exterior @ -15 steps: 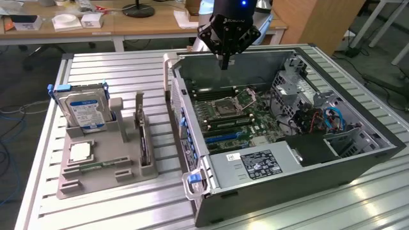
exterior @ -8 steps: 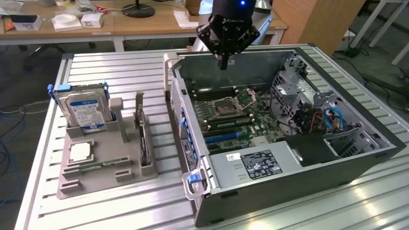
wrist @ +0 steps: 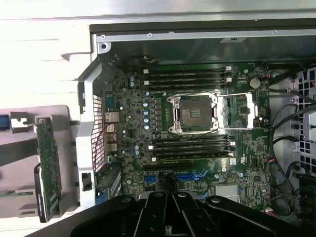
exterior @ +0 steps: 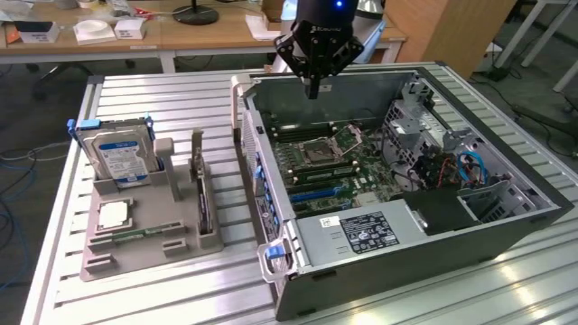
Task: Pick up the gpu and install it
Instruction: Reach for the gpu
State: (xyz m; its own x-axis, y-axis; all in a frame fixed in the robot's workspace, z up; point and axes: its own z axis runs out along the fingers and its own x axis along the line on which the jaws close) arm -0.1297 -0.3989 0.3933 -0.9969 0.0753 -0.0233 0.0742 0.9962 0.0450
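The gpu (exterior: 202,203) stands on edge in the grey holder (exterior: 135,254), just beside the case (exterior: 388,277) and well apart from the gripper (exterior: 313,91).

Risk: the card is thin and upright. An off-centre grip would likely tilt it or jam it in the holder.

Risk: the holder sits close to the case wall. A descending finger may strike that wall.

The gripper hangs over the inside of the open case, fingers pressed together, holding nothing.

Appearance: a narrow green board seen edge-on, with a dark block at one end. The bracket cannot be made out.
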